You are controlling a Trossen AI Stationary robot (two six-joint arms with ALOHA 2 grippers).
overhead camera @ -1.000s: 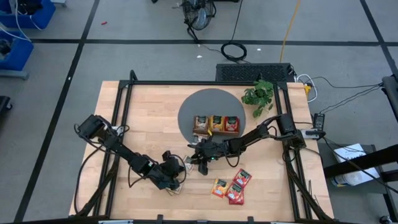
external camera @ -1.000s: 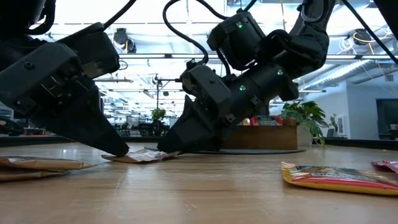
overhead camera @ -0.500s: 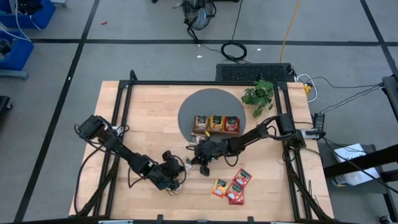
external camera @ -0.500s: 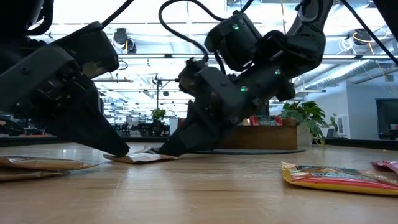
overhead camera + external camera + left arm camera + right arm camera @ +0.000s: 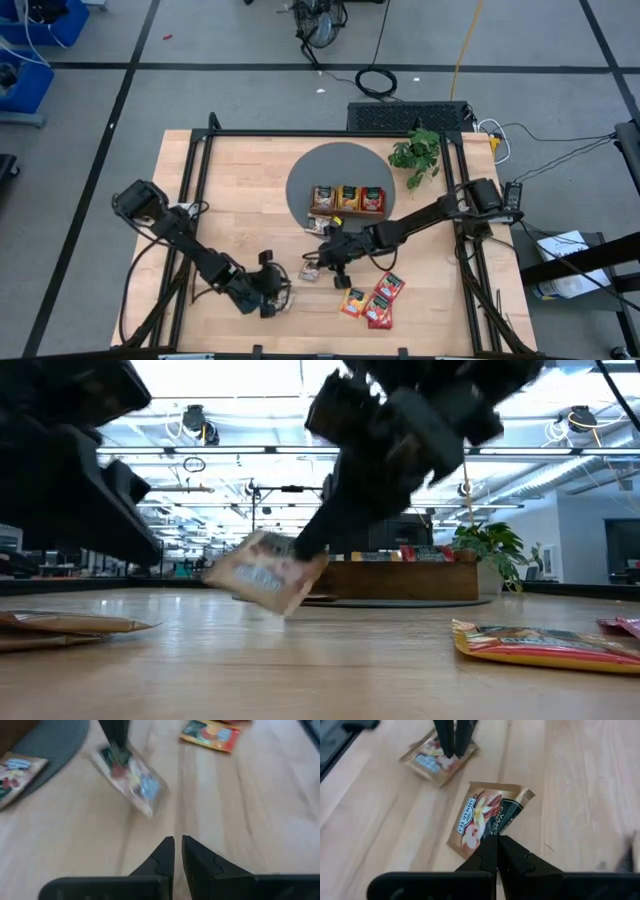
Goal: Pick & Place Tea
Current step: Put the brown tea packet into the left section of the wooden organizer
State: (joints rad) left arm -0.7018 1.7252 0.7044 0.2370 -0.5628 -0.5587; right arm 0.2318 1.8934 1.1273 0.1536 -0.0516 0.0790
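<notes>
Beige sachet (image 5: 485,815) up off the bench (image 5: 240,200), hanging tilted, one corner dipping low in the low view. Dark-printed end caught, pale end with the flower print sticking out free. Pinched by the right gripper (image 5: 496,840), fingers pressed tight together on that dark end. Arm stretched in low from the right side of the frame, gripper out in front of the mat (image 5: 330,165), roughly mid-bench.

Just beside it, a second sachet (image 5: 437,757), also beige, lying flat on the wood. Left gripper (image 5: 177,840) right there over it, fingers all but together, only a thin slit between, nothing seen in that slit from its own wrist view. Tips on that second sachet or merely above it: cannot tell. Left arm reaching in from the left edge, gripper close to the right one but apart from it.

Over to the right of the held sachet, red and orange sachets (image 5: 370,300) in a small loose cluster on the bare bench, some overlapping, near the front edge.

Further back, tray (image 5: 440,582) sitting on the round grey mat, more tea (image 5: 347,198) in all three compartments: brownish on the left, orange-yellow in the middle, red on the right. Plant (image 5: 415,152) at the mat's far right, behind the tray.
</notes>
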